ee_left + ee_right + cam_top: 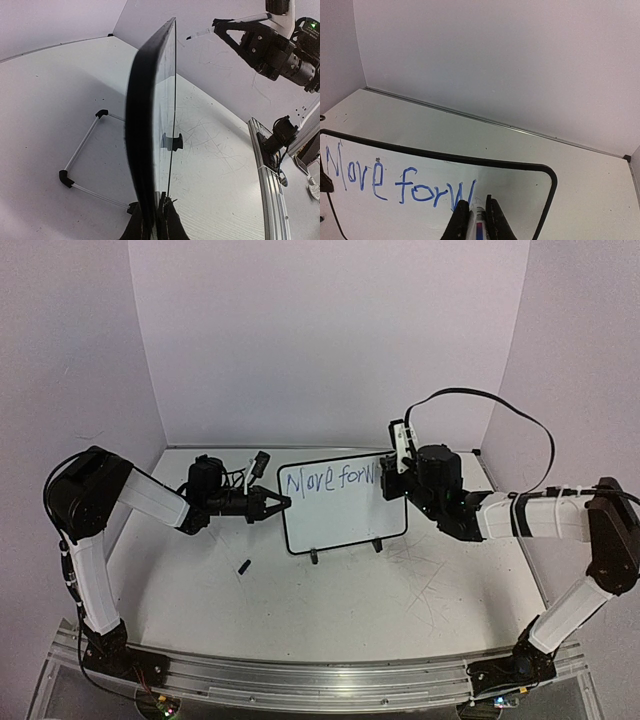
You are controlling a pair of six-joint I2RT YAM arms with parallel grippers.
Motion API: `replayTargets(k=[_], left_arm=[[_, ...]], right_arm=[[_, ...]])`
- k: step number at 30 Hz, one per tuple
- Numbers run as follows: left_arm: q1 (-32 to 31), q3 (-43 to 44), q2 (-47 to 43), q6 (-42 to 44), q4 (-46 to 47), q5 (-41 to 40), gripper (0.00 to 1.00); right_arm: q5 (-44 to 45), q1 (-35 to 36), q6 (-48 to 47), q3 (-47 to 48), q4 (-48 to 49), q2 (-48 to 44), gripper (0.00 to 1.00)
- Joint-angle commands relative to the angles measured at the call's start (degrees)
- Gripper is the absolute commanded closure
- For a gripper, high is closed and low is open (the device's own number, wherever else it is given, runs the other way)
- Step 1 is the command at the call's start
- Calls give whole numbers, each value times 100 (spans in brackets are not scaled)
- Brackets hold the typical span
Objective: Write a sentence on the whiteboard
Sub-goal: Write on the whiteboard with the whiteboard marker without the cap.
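The whiteboard (pixel 345 515) stands upright on its two black feet at mid-table. Blue writing, the sentence (pixel 327 480), reads "Move forw" along its top. My left gripper (pixel 283 504) is shut on the board's left edge; in the left wrist view the whiteboard (pixel 150 125) runs edge-on out of the left gripper (pixel 159 206). My right gripper (pixel 392 476) is shut on a white marker (pixel 479 227). The marker's tip is a little in front of the whiteboard (pixel 520 192) just right of the "w" of the sentence (pixel 400 181), between the right gripper's (pixel 476 202) jaws.
A small black cap (pixel 243 566) lies on the table in front of the board's left side. The wire stand (pixel 82 150) props the board from behind. Pale walls close the back and sides, and a metal rail (pixel 300 680) runs along the near edge.
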Motion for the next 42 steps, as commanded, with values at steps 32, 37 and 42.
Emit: replayTargets(k=[32,37,42], left_arm=[[50,33,-10,573,-541,-713,100],[50,24,-32,581,-541,-728,100],[50,23,-43,582,-550,-729,100]], right_arm=[[-277,-200,-3,351,247,497,100],[-385,-200,100,327,175,555,100],[-398,-193,158,211,71,511,100]])
